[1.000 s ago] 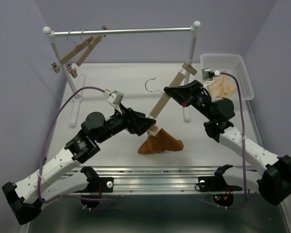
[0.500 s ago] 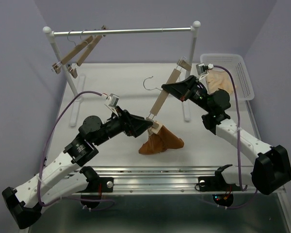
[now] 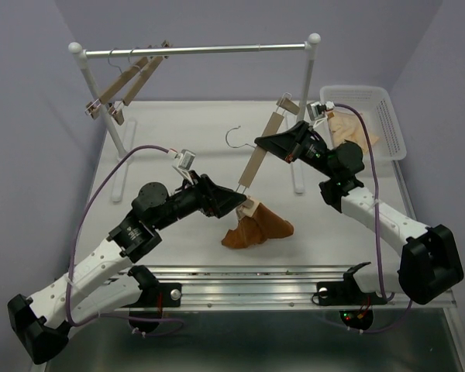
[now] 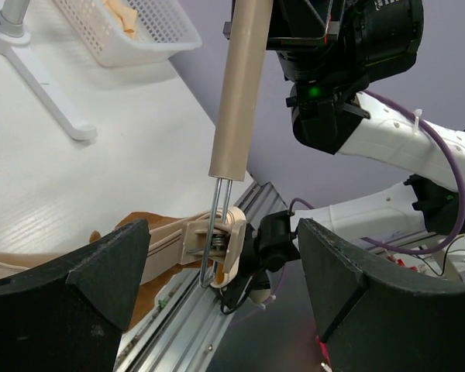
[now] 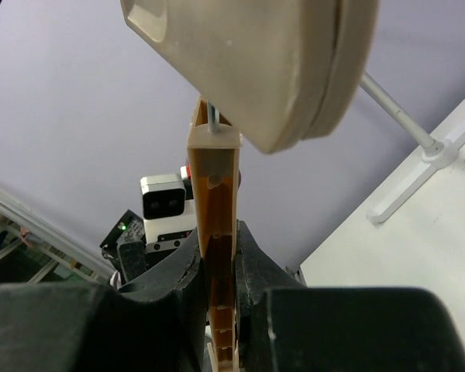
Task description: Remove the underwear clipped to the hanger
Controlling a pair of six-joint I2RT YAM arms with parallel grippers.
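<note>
Underwear [image 3: 257, 229], a limp rust-orange cloth bunched into soft folds, hangs in the air from the low end of the hanger [image 3: 252, 169]. One corner is drawn up to the hanger's lower clip [image 3: 250, 207]. The hanger is a slim, smooth, hollow bar of beige plastic, tilted steeply. A thin wire hook [image 3: 239, 136] curls out from its middle, and a pale upper clip [image 3: 284, 103] caps its high end. From the left wrist camera the lower clip [image 4: 217, 244] is a cream plastic peg on a bent steel wire that runs out of the bar's end, with tan cloth leading into it. The right gripper [image 3: 265, 144] comes in from the hanger's right on an arm with a raised elbow and a bent wrist. Its black fingers [image 5: 252, 291] are pinched flat against both sides of the bar, just above the middle. The left gripper [image 3: 236, 200] reaches in from the hanger's left on a low, outstretched arm with a nearly level forearm. Its broad matte-black fingers [image 4: 101, 271] stand wide apart on either side of the lower clip, touching neither it nor the cloth and holding nothing. Beyond the hanger's high end sits a white mesh basket [image 3: 387, 116] with a peach cloth [image 3: 342, 128] in it.
</note>
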